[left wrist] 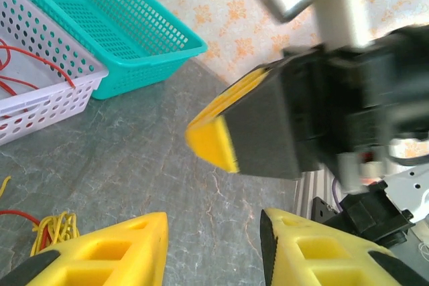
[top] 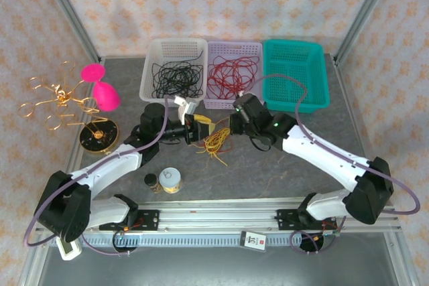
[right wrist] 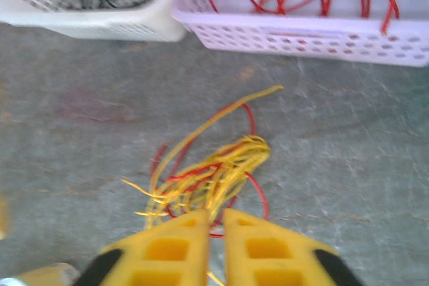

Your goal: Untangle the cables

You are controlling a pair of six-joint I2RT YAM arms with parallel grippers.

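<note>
Right claw (right wrist: 216, 213) up close, fingers pinched almost together, empty, above the cables (right wrist: 213, 169), which lay bunched on the desk (right wrist: 74, 132) near the lilac basket (right wrist: 301, 35). Left claw (left wrist: 213, 220) partly open, empty. Limp, light, snag-prone stuff (my guess), so best taken by one loose end.

A: How do the arms look?
B: The left arm (top: 110, 163) and right arm (top: 322, 155) have white shells and black joints, with a lilac cable (top: 288, 76) looping along each.
A: And the ends?
B: The left gripper (left wrist: 214, 222) and right gripper (right wrist: 216, 216) have yellow fingers (right wrist: 268, 249) with square cut-outs and black backs. A green light (top: 275, 125) glows at three o'clock of the top view's middle.
</note>
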